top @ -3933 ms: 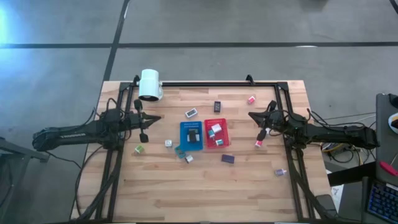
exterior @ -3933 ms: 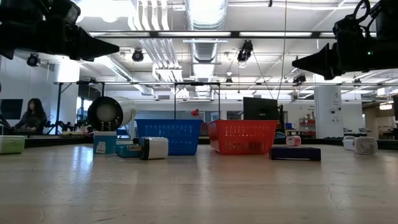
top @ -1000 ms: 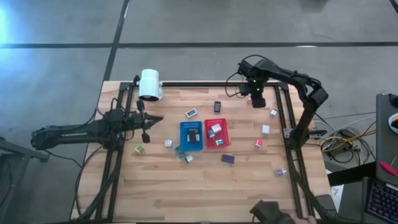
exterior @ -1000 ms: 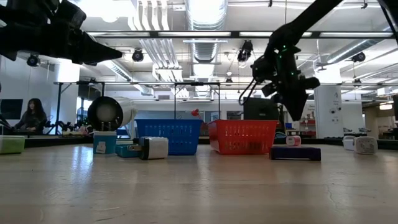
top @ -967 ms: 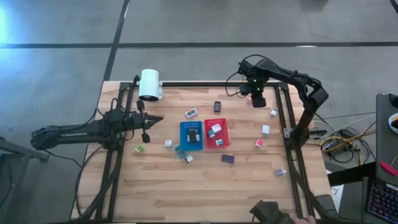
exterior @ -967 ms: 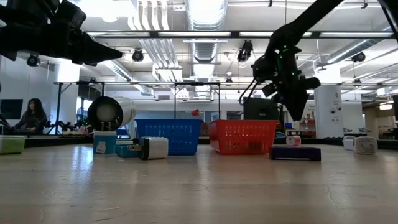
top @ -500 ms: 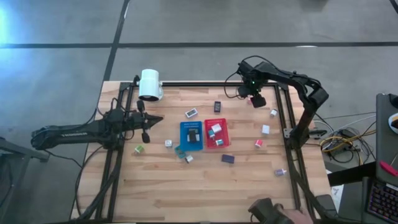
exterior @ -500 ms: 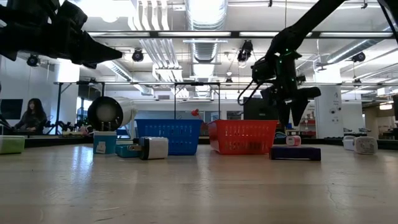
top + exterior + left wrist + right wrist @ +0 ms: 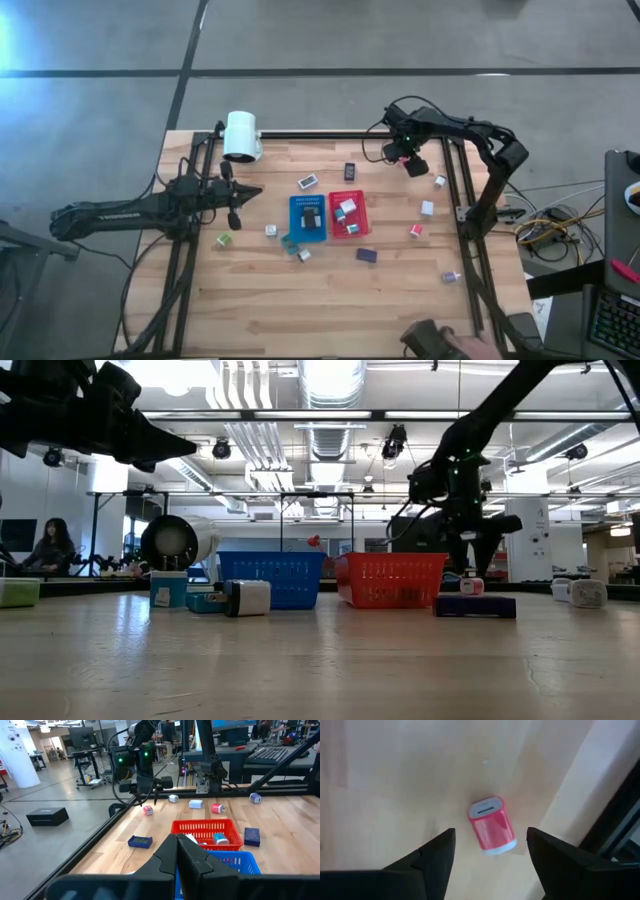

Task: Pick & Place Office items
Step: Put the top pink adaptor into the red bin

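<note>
Pink-red block shows only between right tool fingers, spread, empty | right arm bent at 1 o'clock | left tool shut, empty

Bright overhead light; low view backlit, glaring.

Bare wood surrounds the pink-red block; the black frame rail stands just beside.
</note>
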